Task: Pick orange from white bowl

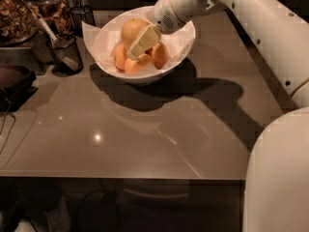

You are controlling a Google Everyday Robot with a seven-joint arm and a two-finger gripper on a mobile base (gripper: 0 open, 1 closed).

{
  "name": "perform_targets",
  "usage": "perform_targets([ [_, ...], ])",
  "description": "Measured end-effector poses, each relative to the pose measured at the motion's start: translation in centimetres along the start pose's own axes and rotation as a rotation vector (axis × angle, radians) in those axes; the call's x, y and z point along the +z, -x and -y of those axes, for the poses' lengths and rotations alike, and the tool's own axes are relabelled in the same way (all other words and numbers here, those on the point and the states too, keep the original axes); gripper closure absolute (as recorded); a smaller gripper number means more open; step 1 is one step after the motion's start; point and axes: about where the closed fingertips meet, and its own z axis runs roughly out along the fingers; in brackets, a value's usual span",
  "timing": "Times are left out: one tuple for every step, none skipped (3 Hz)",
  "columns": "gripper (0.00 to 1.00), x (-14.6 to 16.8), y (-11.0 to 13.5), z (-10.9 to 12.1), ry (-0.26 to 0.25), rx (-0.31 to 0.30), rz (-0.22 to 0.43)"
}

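Note:
The orange [130,29], large and pale yellow-orange, lies at the back left inside the white bowl [181,45], which stands at the far middle of the brown table. Three smaller, deeper-orange fruits [136,64] lie in front of and beside it. My gripper [141,43] reaches down from the right into the bowl. It rests against the orange's right front side, above the small fruits. The white arm [251,13] crosses the top right of the view.
A dark wire-mesh cup [65,52] stands just left of the bowl, and another [82,16] stands behind it. Containers of brown snacks [14,13] and a dark object [14,83] sit at the left edge. My white body [277,178] fills the bottom right.

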Motion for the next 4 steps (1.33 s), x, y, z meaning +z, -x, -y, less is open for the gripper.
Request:
perform_targets([
  [0.22,0.23,0.23,-0.07,-0.007,-0.025,0.001],
  [0.45,0.24,0.23,-0.08,-0.007,-0.026,0.001],
  [0.69,0.35,0.24,-0.14,-0.006,-0.03,-0.001],
  [0.92,0.35,0.25,-0.15,-0.006,-0.03,-0.001],
])
